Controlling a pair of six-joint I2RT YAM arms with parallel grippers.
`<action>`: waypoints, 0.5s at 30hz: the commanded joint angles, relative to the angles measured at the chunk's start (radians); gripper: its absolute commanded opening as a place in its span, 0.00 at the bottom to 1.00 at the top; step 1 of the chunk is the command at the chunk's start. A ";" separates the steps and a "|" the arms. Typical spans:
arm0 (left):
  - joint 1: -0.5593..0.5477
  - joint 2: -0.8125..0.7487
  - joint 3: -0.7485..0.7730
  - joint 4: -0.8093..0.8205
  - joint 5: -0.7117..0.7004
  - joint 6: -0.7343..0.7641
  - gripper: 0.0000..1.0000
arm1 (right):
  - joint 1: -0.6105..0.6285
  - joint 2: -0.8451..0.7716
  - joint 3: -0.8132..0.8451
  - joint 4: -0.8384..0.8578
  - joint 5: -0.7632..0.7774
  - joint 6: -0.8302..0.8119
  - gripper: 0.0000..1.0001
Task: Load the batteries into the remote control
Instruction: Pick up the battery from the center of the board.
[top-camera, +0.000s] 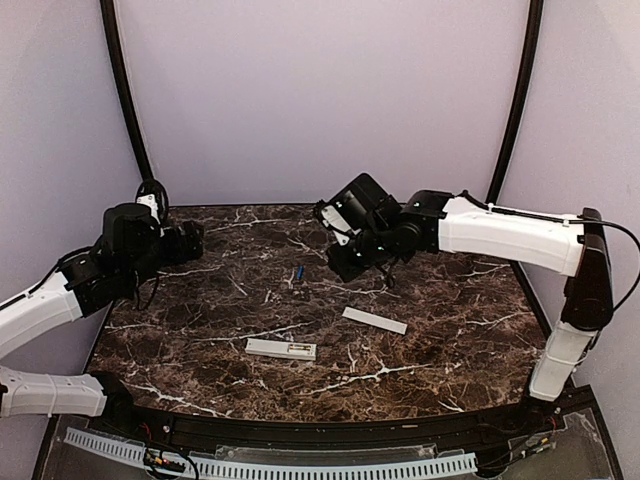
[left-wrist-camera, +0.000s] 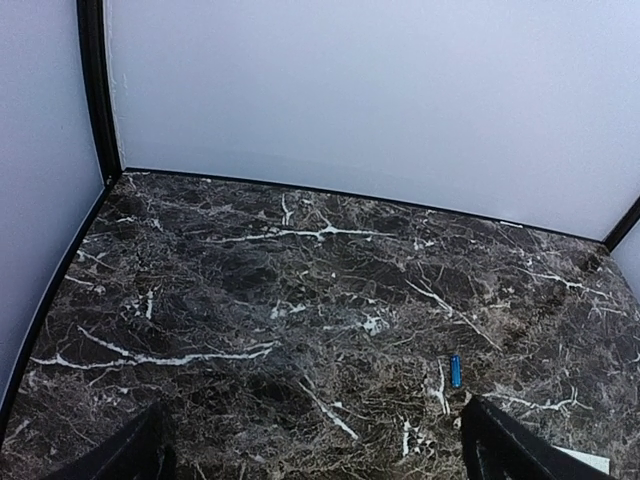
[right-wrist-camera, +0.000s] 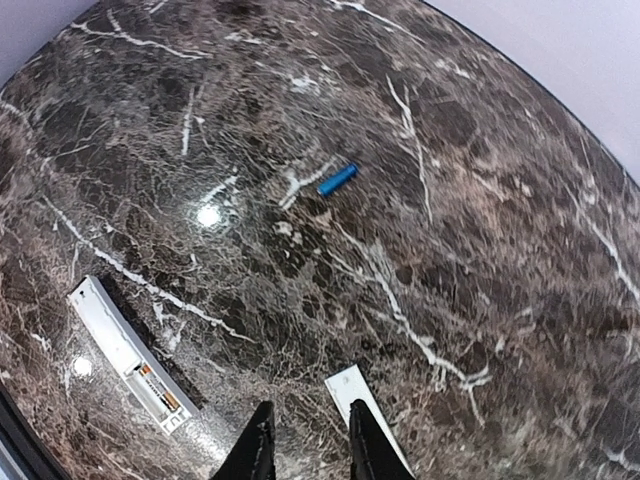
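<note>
The remote control (top-camera: 281, 348) is a white bar lying near the table's front middle, its battery compartment open and facing up. It also shows in the right wrist view (right-wrist-camera: 125, 350), with orange and dark parts inside the bay. One blue battery (top-camera: 298, 274) lies loose on the marble behind it, also seen in the right wrist view (right-wrist-camera: 338, 179) and the left wrist view (left-wrist-camera: 455, 371). My right gripper (top-camera: 340, 262) hovers above the table; its jaws (right-wrist-camera: 310, 425) stand a narrow gap apart and hold nothing. My left gripper (top-camera: 195, 240) is raised at the far left, its jaws (left-wrist-camera: 315, 450) wide open and empty.
A flat white strip, the battery cover (top-camera: 375, 320), lies right of the remote; its end (right-wrist-camera: 350, 390) sits just beyond my right fingertips. Pale walls and black corner posts (top-camera: 125, 90) close in the dark marble table (top-camera: 450, 340).
</note>
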 joint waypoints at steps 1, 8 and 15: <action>0.005 0.009 0.028 -0.092 0.056 0.005 0.99 | 0.003 -0.077 -0.119 0.029 0.063 0.209 0.30; 0.005 -0.044 -0.028 -0.089 0.105 -0.041 0.99 | -0.011 -0.120 -0.141 -0.034 0.079 0.287 0.73; 0.005 0.012 -0.025 0.018 0.095 0.020 0.99 | -0.060 -0.135 -0.131 -0.015 0.103 0.304 0.99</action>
